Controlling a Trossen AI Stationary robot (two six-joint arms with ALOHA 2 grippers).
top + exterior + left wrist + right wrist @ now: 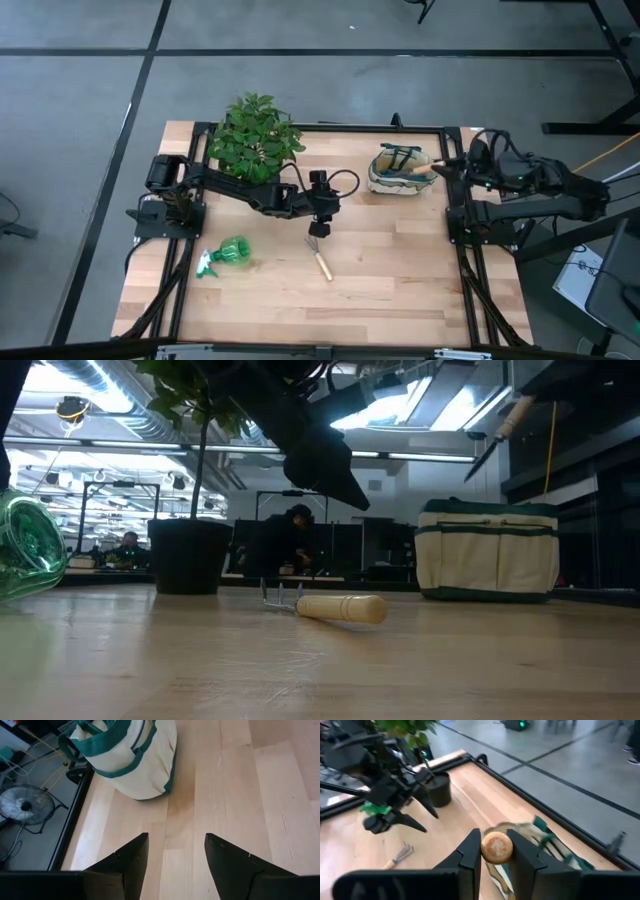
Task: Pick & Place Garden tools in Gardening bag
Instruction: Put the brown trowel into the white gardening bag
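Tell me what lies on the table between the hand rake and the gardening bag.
Nothing: in the high view, only bare wood runs from the hand rake to the gardening bag. The low view shows the same gap.

A grey floor (pixel 80 150) crossed by dark lines surrounds the light wooden table (pixel 400 270). Beyond it, ceiling lights (pixel 430 457) glow over people at desks (pixel 128 546).
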